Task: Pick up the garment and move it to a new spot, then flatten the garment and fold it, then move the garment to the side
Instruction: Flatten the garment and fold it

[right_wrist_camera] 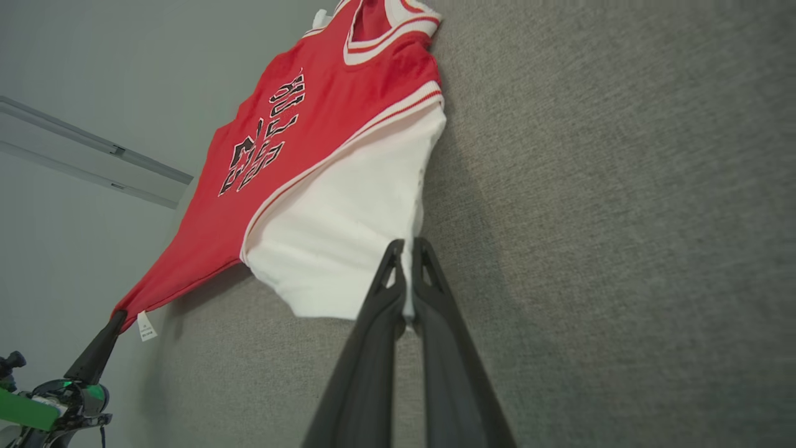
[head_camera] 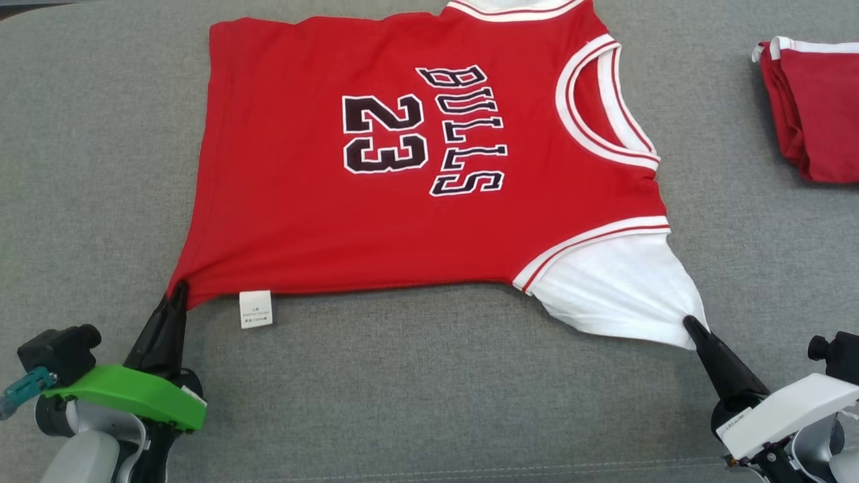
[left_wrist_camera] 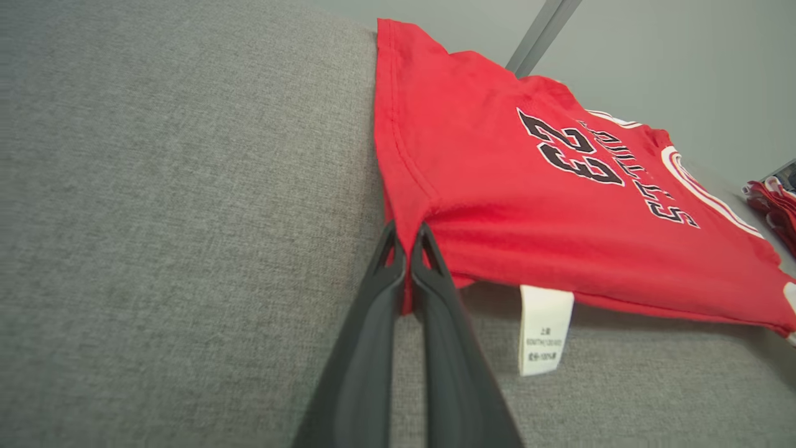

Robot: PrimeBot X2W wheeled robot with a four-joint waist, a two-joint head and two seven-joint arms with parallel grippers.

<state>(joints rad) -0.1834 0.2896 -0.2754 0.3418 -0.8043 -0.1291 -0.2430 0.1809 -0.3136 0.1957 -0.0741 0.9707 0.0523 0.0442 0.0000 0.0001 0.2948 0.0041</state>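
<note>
The left gripper (head_camera: 178, 290) is clamped on the near hem corner of the jersey (head_camera: 416, 168), with red cloth caught between its closed fingertips just beside the label (head_camera: 256, 308). The right gripper (head_camera: 691, 325) is closed on the tip of the white sleeve (head_camera: 617, 295), which is drawn out to a point. Between the two holds the near edge runs taut and appears slightly raised, with a shadow under it in the wrist views. The rest of the jersey lies face up and mostly smooth on the grey cushion (head_camera: 429, 402), number and lettering showing and the collar at the top edge of the head view. A folded garment (head_camera: 815, 114) lies well apart at the right.

The risk looks to lie in the grips, since each holds only a sliver of cloth at the very fingertips. A harder or uneven pull could slip a corner free. The sleeve seems to stretch more than the hem, so arms moving at different rates would likely skew the body and throw creases across it. A drag to the right could run it into the folded garment
</note>
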